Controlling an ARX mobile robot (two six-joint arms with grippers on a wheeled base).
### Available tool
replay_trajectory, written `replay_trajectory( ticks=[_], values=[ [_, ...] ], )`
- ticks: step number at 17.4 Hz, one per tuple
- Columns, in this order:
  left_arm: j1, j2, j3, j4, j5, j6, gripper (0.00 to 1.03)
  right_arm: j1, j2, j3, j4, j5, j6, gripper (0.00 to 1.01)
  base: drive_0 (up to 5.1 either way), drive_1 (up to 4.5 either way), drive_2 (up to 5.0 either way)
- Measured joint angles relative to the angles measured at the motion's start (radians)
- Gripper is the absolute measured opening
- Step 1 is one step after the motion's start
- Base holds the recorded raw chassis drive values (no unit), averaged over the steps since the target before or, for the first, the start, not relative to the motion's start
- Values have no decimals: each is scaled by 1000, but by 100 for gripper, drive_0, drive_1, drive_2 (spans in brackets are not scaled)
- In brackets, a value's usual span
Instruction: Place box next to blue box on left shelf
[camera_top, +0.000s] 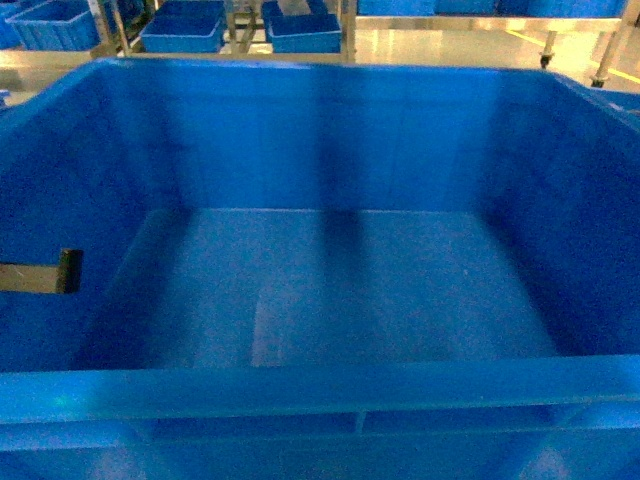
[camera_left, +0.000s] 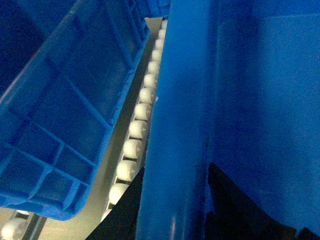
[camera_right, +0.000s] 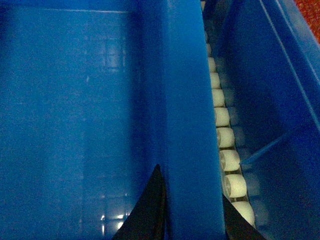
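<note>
Box (camera_top: 330, 290), large blue crate, fills the head view, interior empty, near rim across the bottom of the frame. Left hand (camera_left: 170, 210): 2 dark fingers straddle the box's left rim wall, 1 on each face, closed onto it. Right hand (camera_right: 192, 215): same arrangement on the right rim wall, 1 finger inside, 1 outside, clamped on the rim. Left shelf (camera_left: 135, 130) shows as a lane of white rollers directly beside the held wall in both wrist views. Neighbouring blue crate (camera_left: 60, 125) stands just beyond the rollers on the left; another blue crate (camera_right: 270, 100) lies just beside on the right. Whether the box rests on the rollers cannot be determined. Further blue crates (camera_top: 180, 35) sit on a rack in the background.
</note>
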Motion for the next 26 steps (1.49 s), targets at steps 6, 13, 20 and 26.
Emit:
replay_trajectory(
  ticks=[6,13,20,26],
  values=[
    [58,121,0,84,73,10,32,-5,105,-11,71,-9,8,11,0,0,0],
    [107,250,77,88,86,30,32,-24,237,87,48,-32,14,11,0,0,0],
    [109,197,82,108,93,-27,76,12,201,95,-68,124,-1,60,0,0,0],
    [86,86,46,579,54,61,98,8,49,22,449,257,-47,97,0,0,0]
  ],
)
